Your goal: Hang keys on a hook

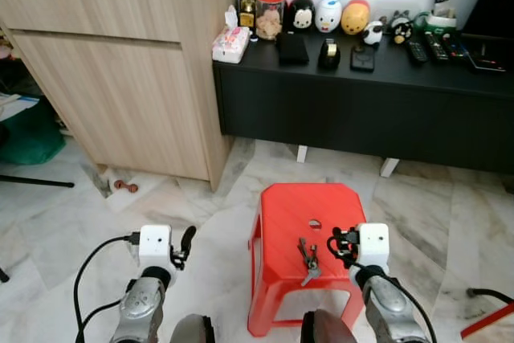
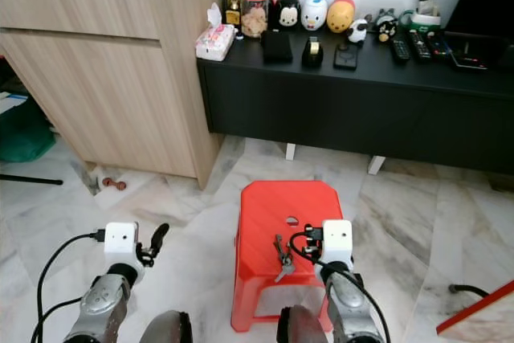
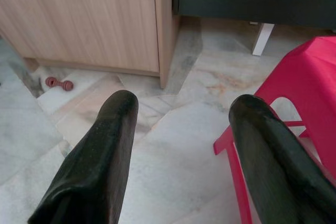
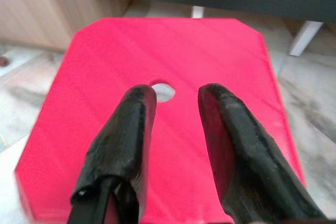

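The small bunch of metal keys (image 1: 307,260) lies on the red plastic stool (image 1: 297,206), toward its near edge. My right gripper (image 4: 176,103), fingers parted and empty, hovers at the keys' three o'clock to reach them. My left gripper (image 3: 181,124) hangs unclenched over marble floor (image 1: 201,206).

head eyes: high, forward-down | wrists: low, close | shared: red stool (image 1: 309,234)

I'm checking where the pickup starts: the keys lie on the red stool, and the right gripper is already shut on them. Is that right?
Not quite. The keys do lie on the red stool, but the right gripper is open and empty above the seat, as the right wrist view shows.
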`<state>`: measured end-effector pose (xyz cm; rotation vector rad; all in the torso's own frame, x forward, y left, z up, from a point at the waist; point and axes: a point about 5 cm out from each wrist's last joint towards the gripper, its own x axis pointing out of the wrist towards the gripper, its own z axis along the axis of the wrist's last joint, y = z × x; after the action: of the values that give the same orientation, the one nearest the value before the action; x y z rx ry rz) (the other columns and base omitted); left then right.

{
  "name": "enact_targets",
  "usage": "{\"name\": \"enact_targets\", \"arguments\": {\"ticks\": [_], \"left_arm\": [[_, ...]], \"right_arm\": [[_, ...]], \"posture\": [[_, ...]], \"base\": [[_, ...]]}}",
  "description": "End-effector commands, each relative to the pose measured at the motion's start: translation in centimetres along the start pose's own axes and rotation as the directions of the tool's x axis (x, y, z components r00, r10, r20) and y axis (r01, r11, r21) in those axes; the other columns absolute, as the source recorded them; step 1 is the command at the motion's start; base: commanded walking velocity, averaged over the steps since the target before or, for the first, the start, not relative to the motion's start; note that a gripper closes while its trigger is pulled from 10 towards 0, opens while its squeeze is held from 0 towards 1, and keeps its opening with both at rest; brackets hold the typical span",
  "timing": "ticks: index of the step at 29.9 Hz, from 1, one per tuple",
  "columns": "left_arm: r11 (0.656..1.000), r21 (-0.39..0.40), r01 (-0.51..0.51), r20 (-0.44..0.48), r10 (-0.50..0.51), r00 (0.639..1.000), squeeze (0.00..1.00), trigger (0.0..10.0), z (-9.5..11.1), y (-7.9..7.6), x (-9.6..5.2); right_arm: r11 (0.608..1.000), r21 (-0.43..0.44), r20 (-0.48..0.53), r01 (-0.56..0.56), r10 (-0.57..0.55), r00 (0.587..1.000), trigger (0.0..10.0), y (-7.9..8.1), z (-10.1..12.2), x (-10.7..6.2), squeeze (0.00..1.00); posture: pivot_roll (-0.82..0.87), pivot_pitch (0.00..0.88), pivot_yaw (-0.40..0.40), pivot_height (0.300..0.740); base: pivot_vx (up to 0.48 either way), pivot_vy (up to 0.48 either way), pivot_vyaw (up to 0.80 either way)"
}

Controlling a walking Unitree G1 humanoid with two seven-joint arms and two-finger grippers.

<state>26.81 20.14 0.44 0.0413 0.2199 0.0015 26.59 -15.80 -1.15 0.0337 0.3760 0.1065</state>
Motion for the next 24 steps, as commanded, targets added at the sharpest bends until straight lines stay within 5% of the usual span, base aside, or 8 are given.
{"name": "enact_targets", "arguments": {"ticks": [1, 24], "left_arm": [[1.000, -0.002, 0.001, -0.022, -0.001, 1.000, 0.00, 10.0, -0.4, 0.0, -0.2], [1.000, -0.006, -0.001, -0.025, 0.001, 1.000, 0.00, 10.0, -0.4, 0.0, -0.2]], "right_arm": [[1.000, -0.024, -0.032, 0.001, -0.001, 0.999, 10.0, -0.3, -0.5, -0.2, 0.00], [0.998, -0.059, -0.075, -0.008, 0.003, 0.997, 10.0, -0.2, -1.5, -0.6, 0.00]], "posture": [[-0.03, 0.059, -0.028, 0.628], [-0.03, 0.060, -0.027, 0.628]], "base": [[0.000, 0.000, 0.00], [0.000, 0.000, 0.11]]}}
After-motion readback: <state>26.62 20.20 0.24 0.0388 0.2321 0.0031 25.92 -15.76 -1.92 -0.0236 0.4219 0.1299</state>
